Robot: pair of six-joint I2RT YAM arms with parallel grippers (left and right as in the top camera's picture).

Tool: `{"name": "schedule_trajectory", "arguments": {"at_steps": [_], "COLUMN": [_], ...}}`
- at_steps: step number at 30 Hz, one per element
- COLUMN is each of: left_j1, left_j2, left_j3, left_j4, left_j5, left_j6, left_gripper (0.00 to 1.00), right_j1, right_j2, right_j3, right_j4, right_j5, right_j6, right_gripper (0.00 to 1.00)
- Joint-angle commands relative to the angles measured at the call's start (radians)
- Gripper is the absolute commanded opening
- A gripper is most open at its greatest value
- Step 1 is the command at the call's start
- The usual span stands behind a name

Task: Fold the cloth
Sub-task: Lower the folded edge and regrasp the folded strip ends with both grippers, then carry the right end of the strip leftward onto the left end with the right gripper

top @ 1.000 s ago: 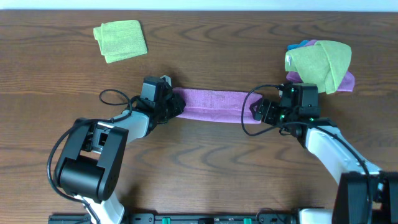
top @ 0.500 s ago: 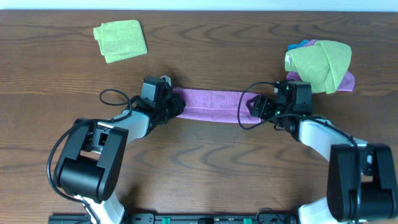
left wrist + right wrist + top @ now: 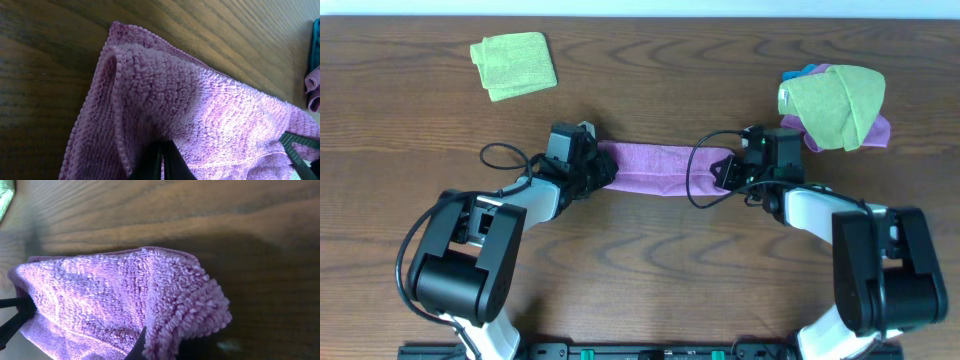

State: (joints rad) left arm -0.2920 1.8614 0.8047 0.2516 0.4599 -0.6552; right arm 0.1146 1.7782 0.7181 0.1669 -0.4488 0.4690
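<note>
The cloth (image 3: 660,168) is a lilac-purple towel folded into a long strip across the table's middle. My left gripper (image 3: 607,170) is shut on its left end; in the left wrist view the dark fingertips (image 3: 167,160) pinch the cloth (image 3: 200,115) where its edge folds up. On the opposite end, my right gripper (image 3: 723,171) is shut on the strip. The right wrist view shows the fluffy folded corner of the cloth (image 3: 185,305) bunched between the jaws, with one dark finger (image 3: 138,347) showing beside it.
A folded lime-green towel (image 3: 514,65) lies at the back left. At the back right a heap of cloths (image 3: 834,104), green over purple and blue, sits close behind my right arm. A black cable (image 3: 500,157) loops beside the left arm.
My right gripper moved left onto the cloth's right end and closed on it. The left gripper kept its grip and did not move.
</note>
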Motion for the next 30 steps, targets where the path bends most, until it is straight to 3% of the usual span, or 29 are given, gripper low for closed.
{"name": "schedule_trajectory", "arguments": {"at_steps": [1,9,30], "left_j1": [0.000,0.000,0.003], "left_j2": [0.015,0.014,0.012], "left_j3": [0.010,0.029,0.069], "left_j4": [-0.011,-0.011,-0.018], "left_j5": [-0.022,-0.009,0.013], "left_j6": [-0.004,-0.004,-0.003], "left_gripper": [0.06,0.06,0.06], "right_j1": [0.005,0.027,0.267], "right_j2": [-0.090,-0.214,-0.195], "right_j3": [-0.007,-0.007,0.135], "right_j4": [0.005,-0.005,-0.043], "right_j5": [0.000,-0.005,0.158], "right_j6": [-0.040,-0.036,0.032], "right_gripper": [0.01,0.01,0.01]}}
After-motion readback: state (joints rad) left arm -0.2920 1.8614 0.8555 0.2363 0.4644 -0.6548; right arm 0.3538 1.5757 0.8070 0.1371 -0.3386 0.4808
